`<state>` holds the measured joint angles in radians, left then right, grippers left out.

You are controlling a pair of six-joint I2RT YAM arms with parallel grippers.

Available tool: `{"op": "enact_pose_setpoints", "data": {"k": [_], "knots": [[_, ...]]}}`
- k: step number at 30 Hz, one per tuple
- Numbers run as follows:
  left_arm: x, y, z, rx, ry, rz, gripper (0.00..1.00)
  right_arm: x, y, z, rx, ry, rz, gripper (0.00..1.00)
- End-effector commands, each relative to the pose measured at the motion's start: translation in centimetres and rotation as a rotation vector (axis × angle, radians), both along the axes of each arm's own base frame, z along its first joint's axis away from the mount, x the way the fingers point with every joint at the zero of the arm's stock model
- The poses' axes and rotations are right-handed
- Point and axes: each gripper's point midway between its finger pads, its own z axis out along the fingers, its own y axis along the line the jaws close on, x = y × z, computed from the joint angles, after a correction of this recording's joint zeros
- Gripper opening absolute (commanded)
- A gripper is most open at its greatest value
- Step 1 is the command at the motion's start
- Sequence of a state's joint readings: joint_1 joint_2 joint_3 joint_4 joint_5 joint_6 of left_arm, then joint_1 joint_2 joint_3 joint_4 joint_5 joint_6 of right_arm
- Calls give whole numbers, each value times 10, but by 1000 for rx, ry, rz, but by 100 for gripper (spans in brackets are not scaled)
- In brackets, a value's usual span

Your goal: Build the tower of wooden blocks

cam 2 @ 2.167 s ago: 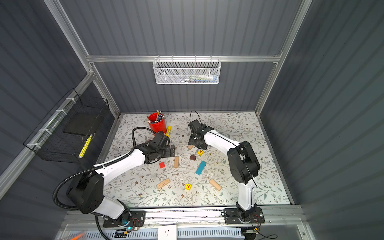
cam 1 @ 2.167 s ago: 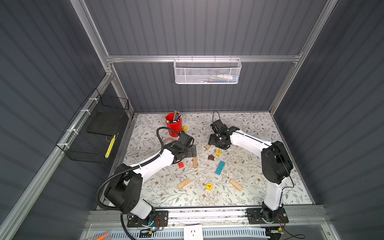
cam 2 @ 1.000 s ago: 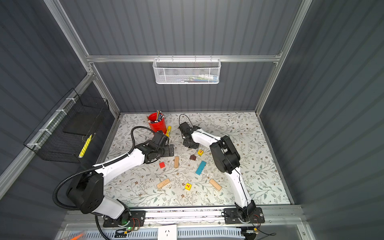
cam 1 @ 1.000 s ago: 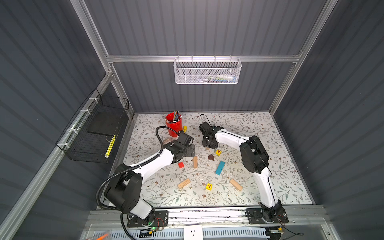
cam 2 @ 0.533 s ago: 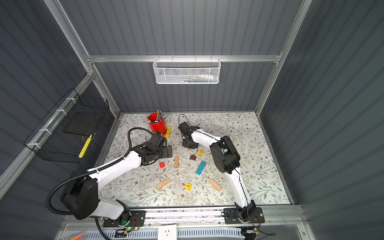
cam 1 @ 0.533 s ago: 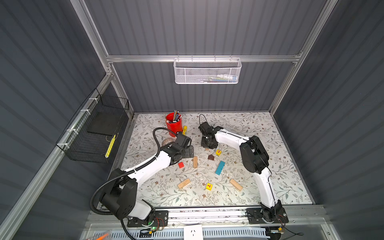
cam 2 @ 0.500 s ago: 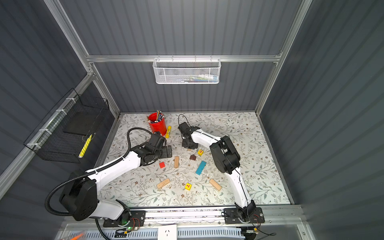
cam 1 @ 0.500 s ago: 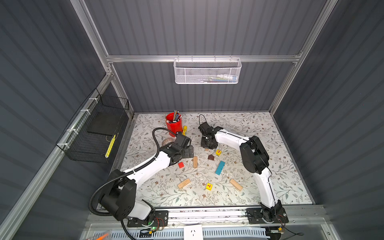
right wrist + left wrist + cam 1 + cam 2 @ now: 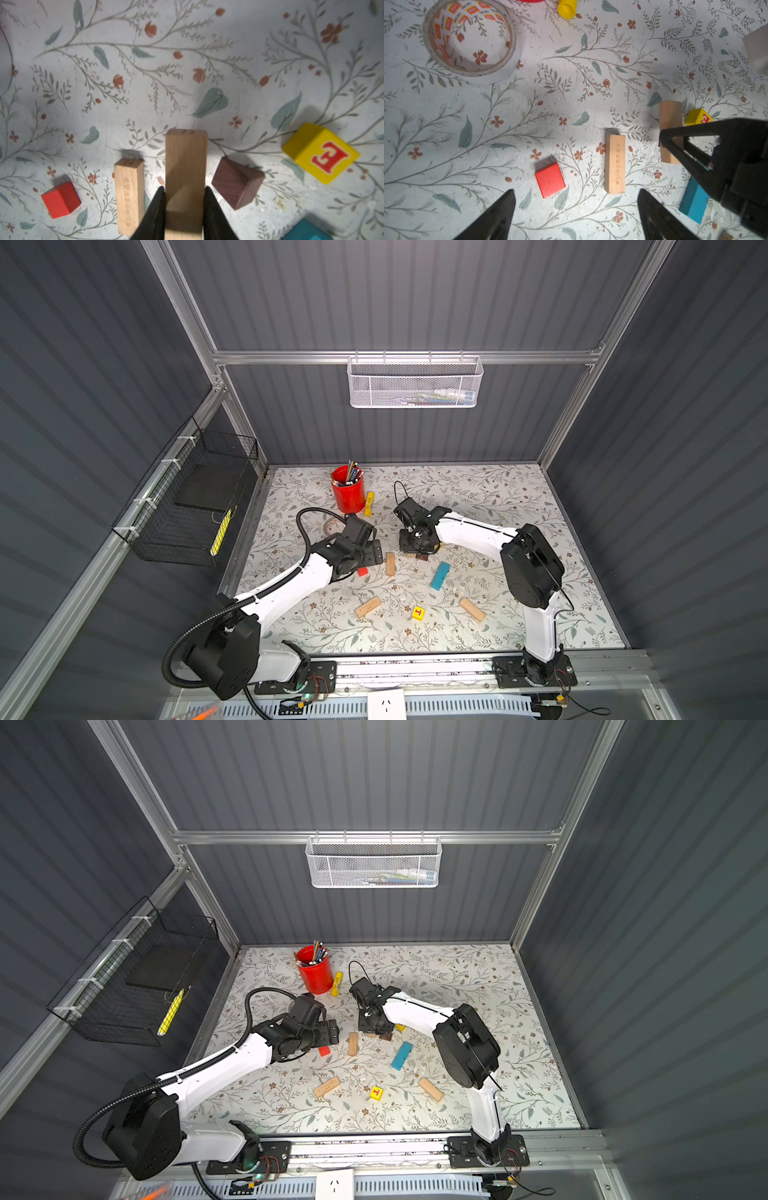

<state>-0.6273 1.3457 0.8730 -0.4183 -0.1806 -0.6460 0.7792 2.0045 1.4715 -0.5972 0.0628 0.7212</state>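
My right gripper (image 9: 185, 190) is shut on a tan oblong (image 9: 186, 162), gripping its long sides. Beside that block lie another tan oblong (image 9: 128, 193), the dark brown roof-shaped piece (image 9: 236, 182), a yellow cube (image 9: 321, 152) with a red letter and the red cube (image 9: 60, 199). My left gripper (image 9: 575, 192) stands open well above the mat, with the red cube (image 9: 549, 182) and a tan oblong (image 9: 615, 164) ahead of its fingertips. In both top views the blue oblong (image 9: 440, 575), two more tan oblongs (image 9: 368, 607) (image 9: 472, 609) and a second yellow cube (image 9: 418, 612) lie nearer the front.
A red pen cup (image 9: 348, 493) and a yellow marker (image 9: 369, 503) stand at the back left of the floral mat (image 9: 519, 510). A tape roll (image 9: 469, 39) lies near the left arm. A black wire basket (image 9: 195, 506) hangs on the left wall, a white one (image 9: 415, 383) on the back wall.
The right gripper's jaws have closed onto the tan oblong. The left arm has shifted slightly and its jaws have narrowed a little. The blocks on the mat lie as before.
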Motion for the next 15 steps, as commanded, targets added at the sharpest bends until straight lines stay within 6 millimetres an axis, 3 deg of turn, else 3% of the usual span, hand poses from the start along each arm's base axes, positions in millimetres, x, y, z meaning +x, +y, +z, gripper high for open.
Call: {"op": "enact_pose_setpoints", "data": {"k": [1,15], "knots": [[-7,-1,-2,-49,26,17,88,-12,6,-5,7,-7,11,25],[-9,-4,-13,-70,53,27,81,-26,17,-33,-11,1,58,25]]}}
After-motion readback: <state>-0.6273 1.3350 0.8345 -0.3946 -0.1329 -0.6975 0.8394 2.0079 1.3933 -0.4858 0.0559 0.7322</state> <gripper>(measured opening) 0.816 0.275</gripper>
